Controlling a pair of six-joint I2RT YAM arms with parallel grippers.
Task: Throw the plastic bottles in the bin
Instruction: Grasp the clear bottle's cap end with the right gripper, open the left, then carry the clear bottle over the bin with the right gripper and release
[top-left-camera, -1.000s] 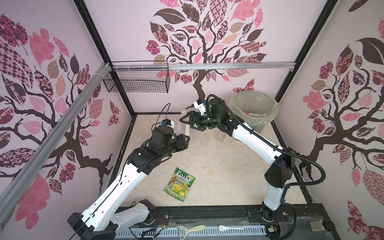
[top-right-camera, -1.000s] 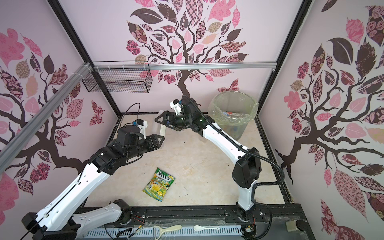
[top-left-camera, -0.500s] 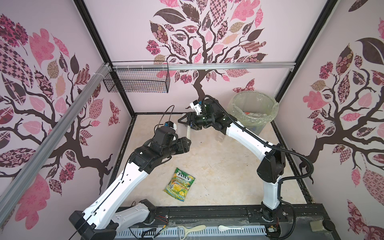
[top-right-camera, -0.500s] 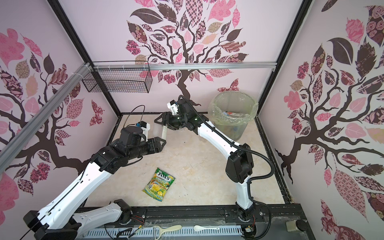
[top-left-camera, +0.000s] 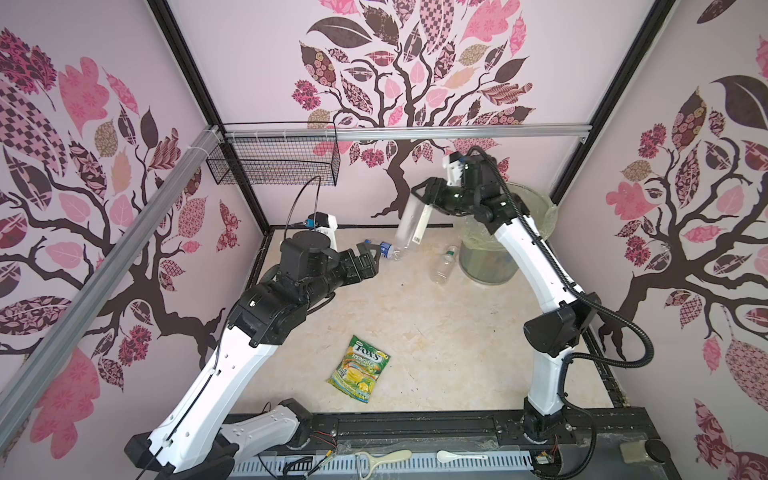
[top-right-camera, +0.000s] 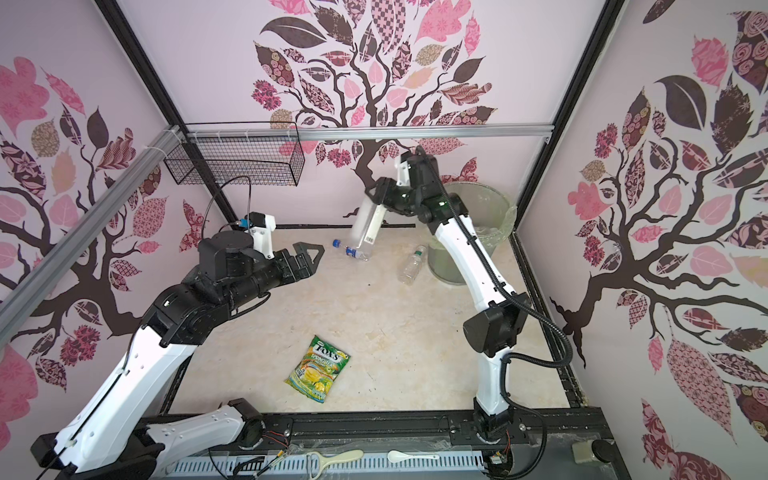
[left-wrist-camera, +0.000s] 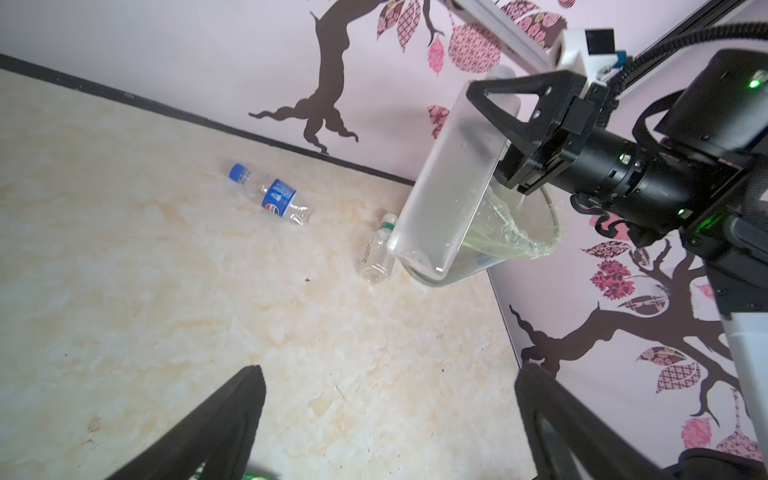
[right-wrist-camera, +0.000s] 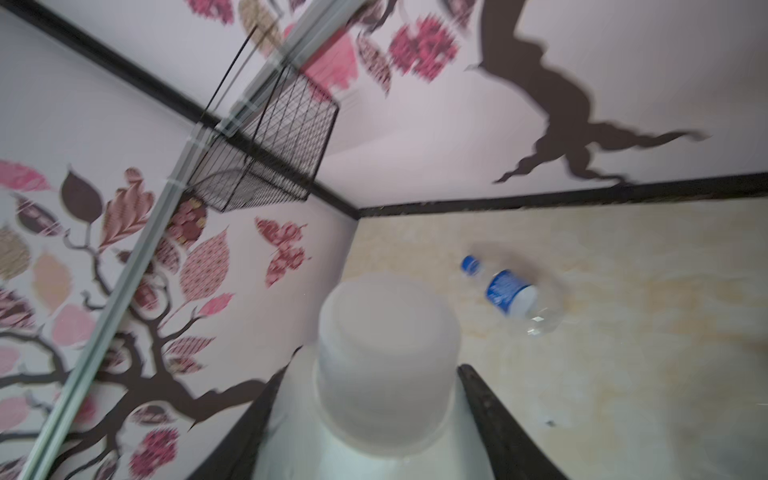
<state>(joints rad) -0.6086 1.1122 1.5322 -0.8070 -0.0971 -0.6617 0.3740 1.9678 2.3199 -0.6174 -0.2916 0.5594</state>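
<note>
Frosted bottle (top-left-camera: 408, 226) clamped in R end effector (top-left-camera: 419, 198).

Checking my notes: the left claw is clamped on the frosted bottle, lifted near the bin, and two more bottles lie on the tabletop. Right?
No: the right claw is clamped on the frosted bottle; the left claw is open and empty, as the left wrist view shows. It is lifted near the bin, with the blue-capped bottle and small clear bottle lying on the tabletop.

We are seeing the right arm (top-left-camera: 528, 255) covering part of the bin (top-left-camera: 486, 262); its contents are staying unidentifiable. Motion blur is smearing the frosted bottle (right-wrist-camera: 386, 361), which the frame edge is cutting off.
</note>
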